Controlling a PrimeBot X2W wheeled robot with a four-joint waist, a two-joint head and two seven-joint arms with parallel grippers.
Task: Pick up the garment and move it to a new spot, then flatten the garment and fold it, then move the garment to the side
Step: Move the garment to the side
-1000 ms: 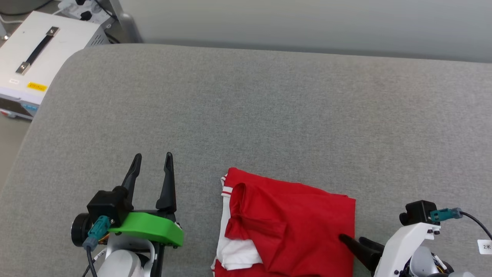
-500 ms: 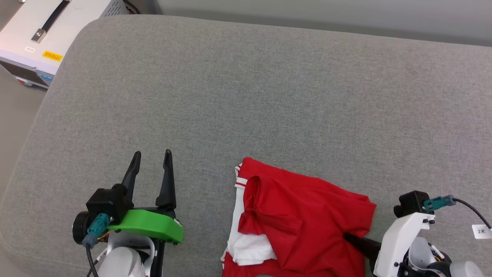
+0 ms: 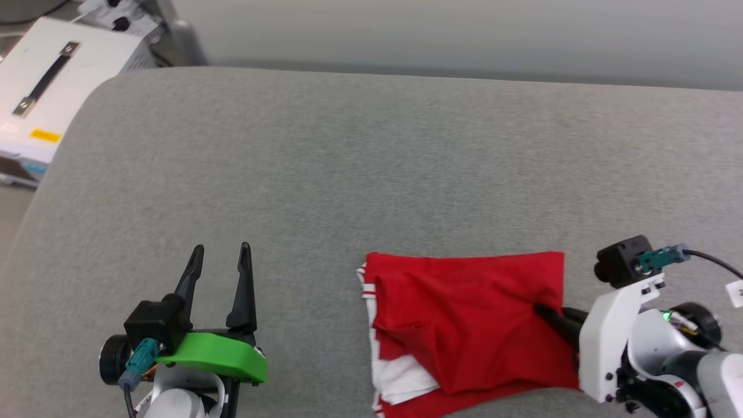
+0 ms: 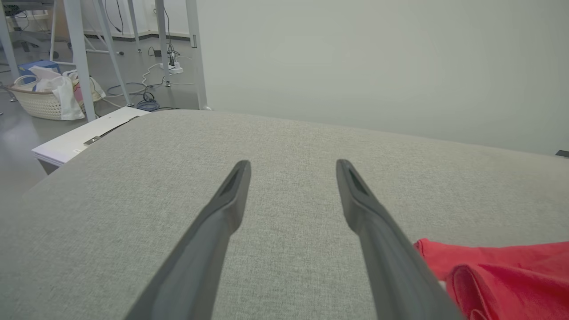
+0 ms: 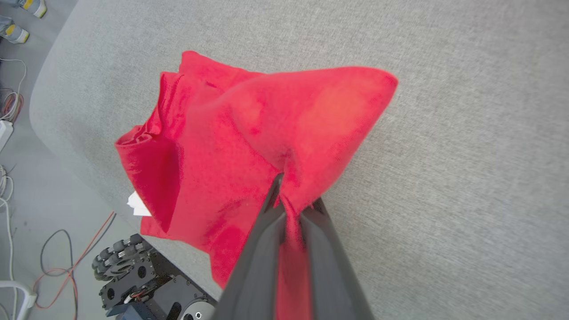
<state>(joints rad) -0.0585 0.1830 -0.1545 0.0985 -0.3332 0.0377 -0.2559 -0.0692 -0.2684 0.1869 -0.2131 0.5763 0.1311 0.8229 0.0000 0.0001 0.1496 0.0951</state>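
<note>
**A:** Entry. Right gripper (image 3: 545,310), lower right of the head view. I read its jaws as closed on a pinch of red cloth at the garment's (image 3: 464,325) right edge. Confirm?

**B:** Confirmed. In the right wrist view the cloth rises to a peak between the two fingers (image 5: 260,249). The garment lies folded into a rough rectangle on the grey tabletop (image 3: 371,174), lower middle of the frame. A white sleeve (image 3: 406,380) shows at its lower left.

**A:** Left gripper (image 3: 220,252)?

**B:** Lower left, jaws wide apart with nothing between them, well apart from the garment.

**A:** Risks from here?

**B:** Three, all judgement.
- The pinch takes only a small bunch of thin cloth. A quick lift could pull it out of the jaws.
- There is only one hold point. The loose layers would likely hang and twist, so it lands crumpled and flattening gets harder.
- In the right wrist view the near side seems to lie close to the tabletop edge above the wheeled base (image 5: 146,275). If the grip slips, the whole piece could slide to the floor or snag on the wheels.

**A:** Noted. Which layers are pinched?

**B:** Cannot tell.
</note>
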